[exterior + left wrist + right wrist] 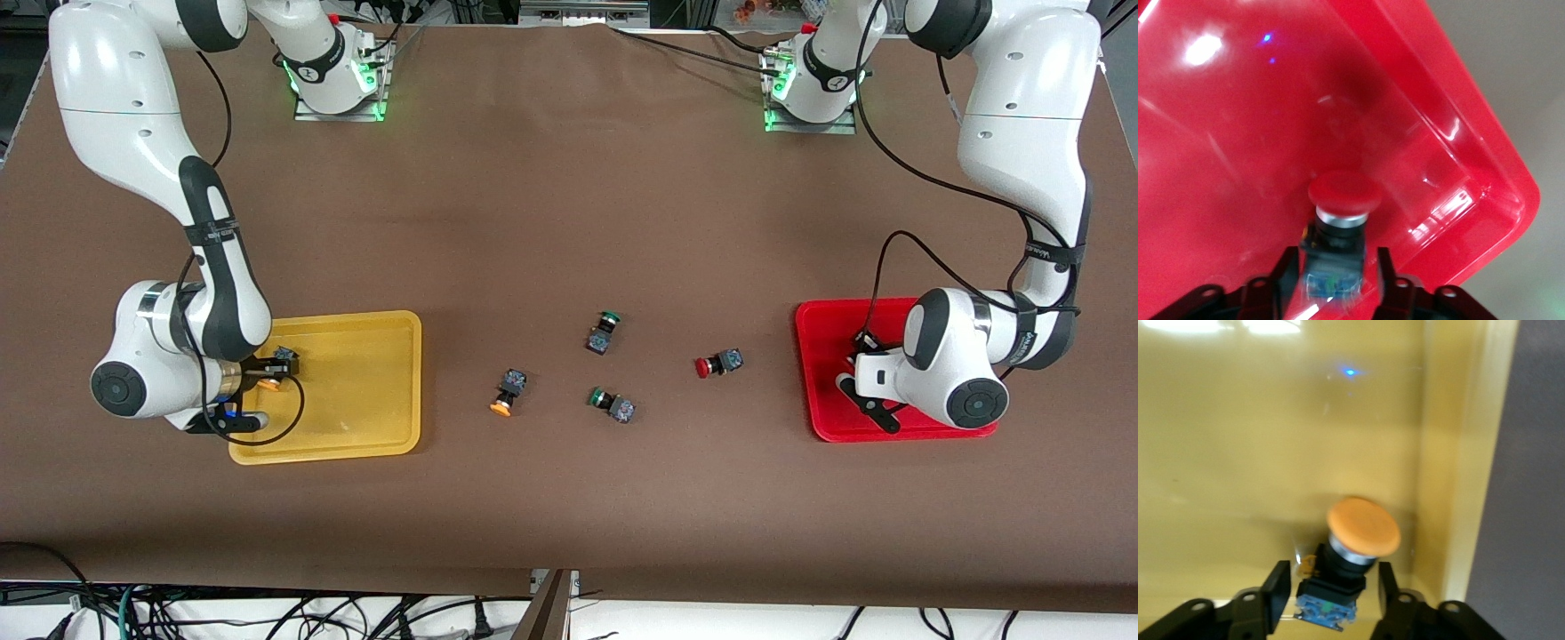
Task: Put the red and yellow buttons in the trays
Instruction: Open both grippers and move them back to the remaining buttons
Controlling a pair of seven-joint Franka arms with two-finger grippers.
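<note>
1. Front view shows the right claw (271, 373) low over the yellow tray (356, 391), at the right arm's end of the tabletop (551, 222).
2. Right wrist view shows that claw's two fingers (1278, 593) spread a little, one on each side of a yellow button (1358, 547). The button's black body sits between them with gaps showing, so the claw looks open. The button is in the yellow tray, close to the tray's rim.
3. Front view shows the left claw (858, 378) low over the red tray (831, 356), at the left arm's end of the tabletop.
4. Left wrist view shows a red button (1341, 207) between that claw's fingers (1286, 273). It is inside the red tray, near one rounded corner. The fingers stand apart from the button's sides, so this claw looks open too.
5. Four more buttons lie on the bare tabletop between the two trays.
6. A second yellow button (507, 394) lies nearest the yellow tray.
7. A second red button (718, 364) lies nearest the red tray.
8. One green button (604, 331) lies in the middle, farther from the front camera. Another green button (612, 403) lies nearer to the front camera.
</note>
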